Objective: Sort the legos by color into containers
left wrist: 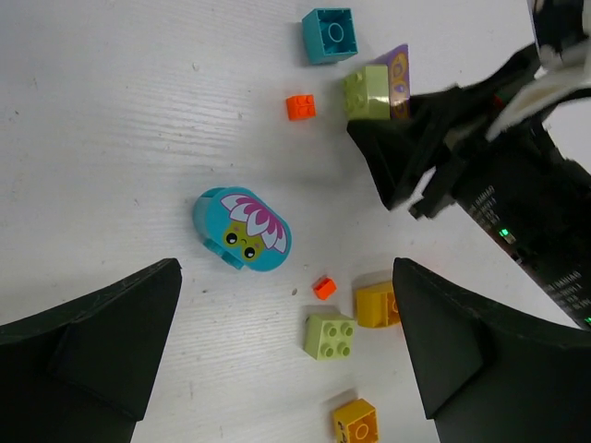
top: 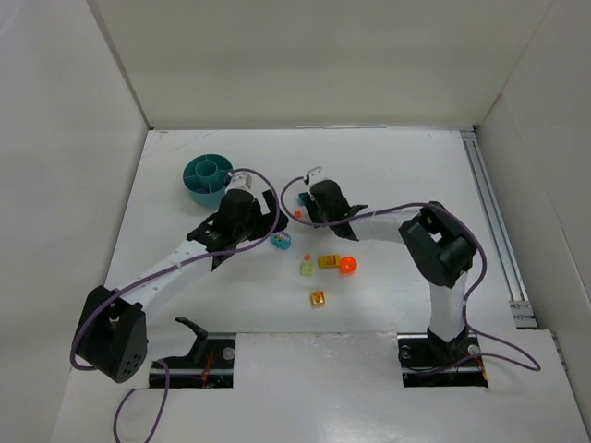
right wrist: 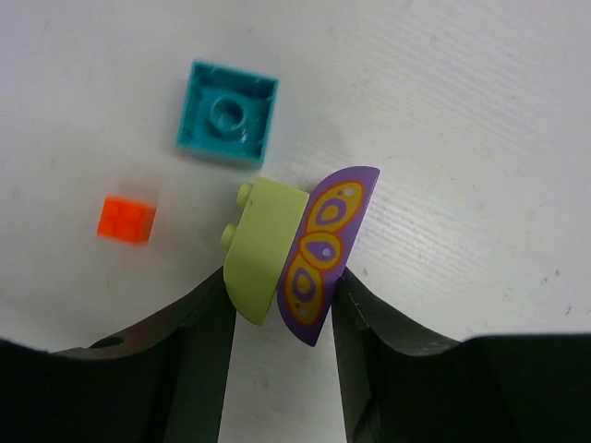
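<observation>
Right pincer closed on lime-and-purple butterfly brick, left pincer open; could pivot loose in so shallow a hold and drop short of bowl.

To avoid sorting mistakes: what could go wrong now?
The right gripper pinches a lime brick and a purple butterfly piece together; both colours may land in one compartment of the bowl, or one may slip.
The open left gripper hangs close to the right arm; they might collide.

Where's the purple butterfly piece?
In the right wrist view, the purple butterfly piece is gripped in the right hand, pressed against a lime green brick, just below the teal brick.
</observation>
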{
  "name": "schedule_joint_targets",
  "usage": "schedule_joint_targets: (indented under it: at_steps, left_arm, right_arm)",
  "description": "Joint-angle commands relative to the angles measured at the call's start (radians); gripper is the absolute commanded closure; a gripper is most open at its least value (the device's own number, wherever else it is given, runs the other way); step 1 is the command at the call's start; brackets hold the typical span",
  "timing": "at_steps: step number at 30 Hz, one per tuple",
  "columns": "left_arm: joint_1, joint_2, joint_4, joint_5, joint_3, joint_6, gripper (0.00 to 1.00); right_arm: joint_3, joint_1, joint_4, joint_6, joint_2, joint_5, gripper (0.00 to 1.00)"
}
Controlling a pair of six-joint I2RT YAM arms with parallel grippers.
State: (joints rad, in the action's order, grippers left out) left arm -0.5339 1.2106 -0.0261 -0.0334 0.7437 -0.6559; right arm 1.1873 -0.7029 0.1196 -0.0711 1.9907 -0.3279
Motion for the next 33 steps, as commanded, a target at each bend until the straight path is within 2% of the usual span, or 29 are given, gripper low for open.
schedule_joint_targets:
  at_steps: [1,2,4,6,10,11,15,22,26,31,33]
  left_arm:
    - [0.031,-0.043,0.043,0.056,-0.021,0.025,0.03]
    - [0.031,-0.054,0.043,0.065,-0.030,0.035,0.03]
    - [0.041,-0.054,0.067,0.111,-0.030,0.045,0.02]
    - [0.041,-0.063,0.101,0.147,-0.040,0.045,0.02]
    - [0.041,-0.074,0.159,0.240,-0.049,0.079,0.02]
    - [0.041,-0.074,0.199,0.300,-0.059,0.088,0.02]
    - [0.041,-0.127,0.296,0.435,-0.098,0.111,0.02]
    - [0.041,-0.197,0.307,0.484,-0.128,0.144,0.02]
    - [0.041,-0.216,0.295,0.564,-0.138,0.164,0.05]
    - [0.041,-0.258,0.259,0.582,-0.158,0.176,0.05]
    - [0.041,-0.281,0.270,0.610,-0.167,0.176,0.09]
  right_arm:
    - [-0.083,0.019,0.107,0.256,-0.119,0.238,0.73]
    - [-0.145,0.034,0.174,0.322,-0.150,0.338,0.73]
    - [-0.207,0.034,0.205,0.456,-0.251,0.528,0.73]
    - [-0.280,0.020,0.219,0.540,-0.341,0.611,0.73]
    - [-0.357,0.010,0.235,0.647,-0.441,0.878,0.73]
    - [-0.357,0.010,0.235,0.660,-0.451,0.974,0.73]
    - [-0.357,-0.026,0.209,0.718,-0.461,1.125,0.73]
    - [-0.318,-0.063,0.155,0.765,-0.530,1.162,0.73]
    - [-0.308,-0.063,0.143,0.765,-0.569,1.103,0.73]
    - [-0.299,-0.063,0.103,0.787,-0.604,1.118,0.73]
    - [-0.290,-0.063,0.091,0.807,-0.604,1.118,0.73]
